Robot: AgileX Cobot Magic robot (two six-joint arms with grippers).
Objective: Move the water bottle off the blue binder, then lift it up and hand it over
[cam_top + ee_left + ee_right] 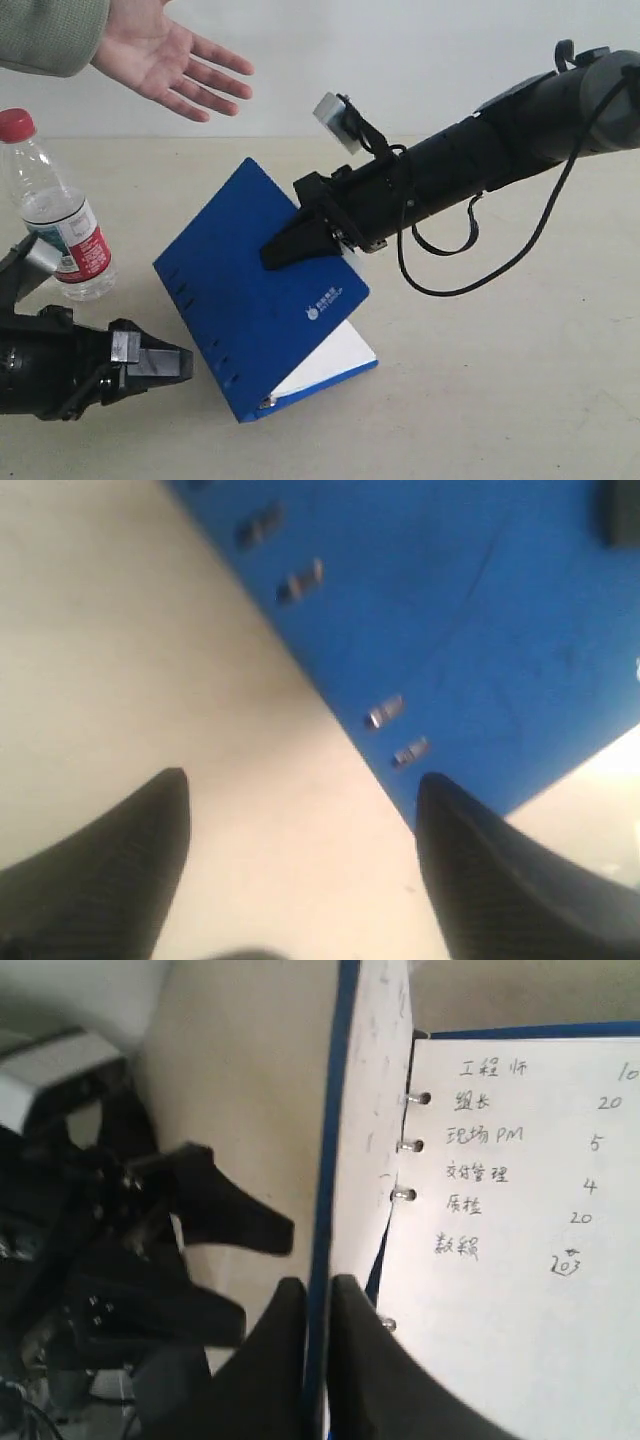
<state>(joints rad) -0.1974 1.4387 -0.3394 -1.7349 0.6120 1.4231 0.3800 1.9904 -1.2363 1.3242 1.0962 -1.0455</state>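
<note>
Binder (250, 300) tilts up, cover clamped in our right gripper (280, 252), open hand (165, 55) up-left of it; bottle (60, 215) stands clear on the desk (500, 400), our left gripper (180, 362) spread empty nearby.

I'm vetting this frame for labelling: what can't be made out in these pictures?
water bottle: lower left side hidden by the left arm, exterior view; absent from both wrist views.
blue binder: logo wording too small, exterior view; holes blurred, left wrist view.
person's palm: arm cut off by the top-left edge, exterior view.
handwritten page: partly cut off by the picture edge, right wrist view.
</note>
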